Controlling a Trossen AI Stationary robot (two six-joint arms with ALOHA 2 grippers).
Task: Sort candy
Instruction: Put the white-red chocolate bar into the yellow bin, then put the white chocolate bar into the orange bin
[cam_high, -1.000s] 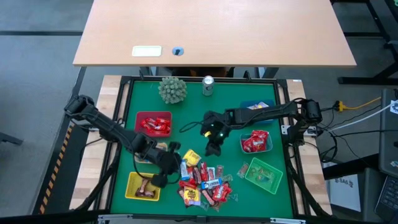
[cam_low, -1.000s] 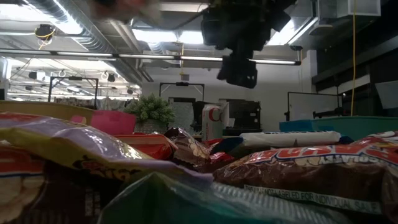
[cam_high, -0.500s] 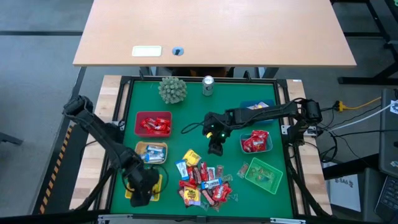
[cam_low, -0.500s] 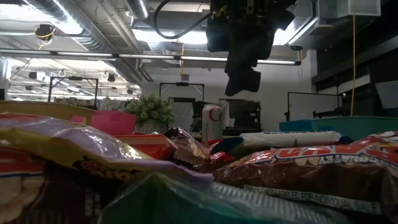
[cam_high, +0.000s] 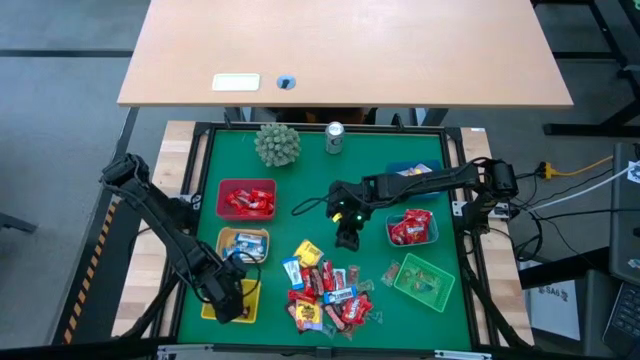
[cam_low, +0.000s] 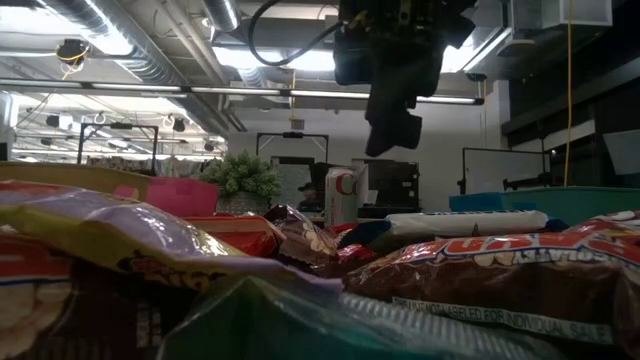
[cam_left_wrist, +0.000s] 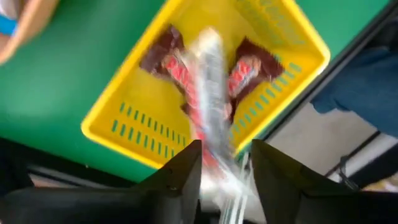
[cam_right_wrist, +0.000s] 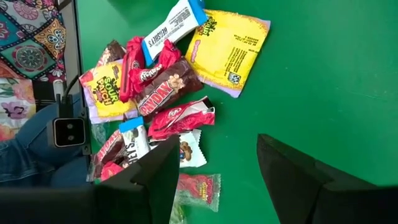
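Note:
The loose candy (cam_high: 325, 290) lies in a pile on the green mat, also seen in the right wrist view (cam_right_wrist: 155, 81). My left gripper (cam_high: 228, 300) points down over the yellow basket (cam_left_wrist: 124, 118), which holds brown-wrapped candy (cam_left_wrist: 249, 68). Its fingers (cam_left_wrist: 227, 149) stand apart, with a blurred red-and-silver candy (cam_left_wrist: 208, 93) in the gap, reaching down into the basket. My right gripper (cam_high: 347, 236) hangs open above the mat just beyond the pile's far side, nothing between its fingers (cam_right_wrist: 217, 155). My left gripper comes from above over the yellow basket. The blurred red-and-silver candy (cam_left_wrist: 214, 155) stands lengthwise in the gap between the fingers. I cannot tell whether either finger touches it.
A red basket (cam_high: 246, 198), an orange basket (cam_high: 243, 245), a blue basket (cam_high: 410, 170), a clear basket (cam_high: 412, 228) with red candy and a green basket (cam_high: 423, 280) stand around the pile. A spiky green ball (cam_high: 277, 143) and a silver can (cam_high: 334, 137) stand at the far edge.
My left gripper has swung from the pile's left side toward the table's near left corner, rolling its wrist as it went, and now stands over the yellow basket. My right gripper has stayed in place, only tipping a little.

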